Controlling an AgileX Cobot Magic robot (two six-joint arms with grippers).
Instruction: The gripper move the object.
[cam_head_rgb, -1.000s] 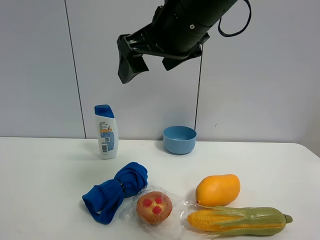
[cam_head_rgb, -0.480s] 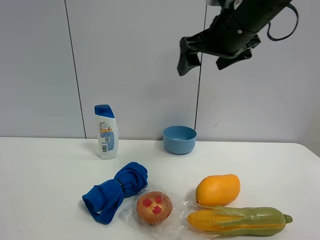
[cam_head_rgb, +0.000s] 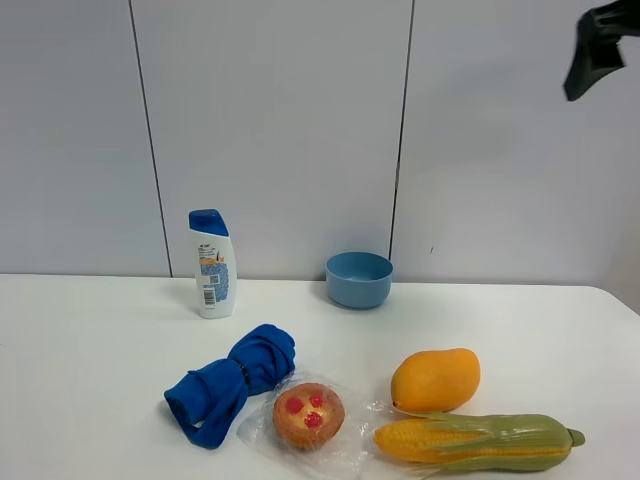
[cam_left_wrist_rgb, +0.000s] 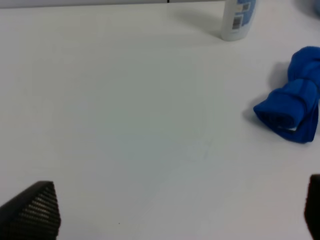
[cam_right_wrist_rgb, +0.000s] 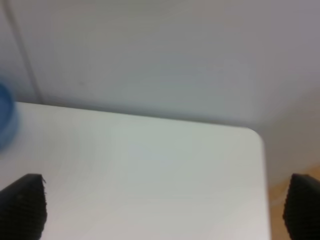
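Note:
The muffin (cam_head_rgb: 309, 415), orange-brown with red spots, lies in crinkly clear wrap at the table's front middle, between the blue cloth (cam_head_rgb: 230, 385) and the corn cob (cam_head_rgb: 470, 440). It shows in neither wrist view. My right gripper (cam_head_rgb: 598, 50) is high up at the top right edge of the exterior high view, far from the muffin. In its wrist view it (cam_right_wrist_rgb: 162, 207) is open and empty over the table's right end. My left gripper (cam_left_wrist_rgb: 172, 210) is open and empty over bare table, left of the blue cloth (cam_left_wrist_rgb: 292, 110).
A mango (cam_head_rgb: 435, 380) lies right of the muffin, behind the corn. A white shampoo bottle (cam_head_rgb: 212, 263) and a blue bowl (cam_head_rgb: 359, 279) stand by the back wall. The bottle (cam_left_wrist_rgb: 237, 17) also shows in the left wrist view. The table's right corner (cam_right_wrist_rgb: 255, 135) shows in the right wrist view.
My right arm has swung from the upper middle to the top right edge of the exterior high view. Nothing on the table has moved.

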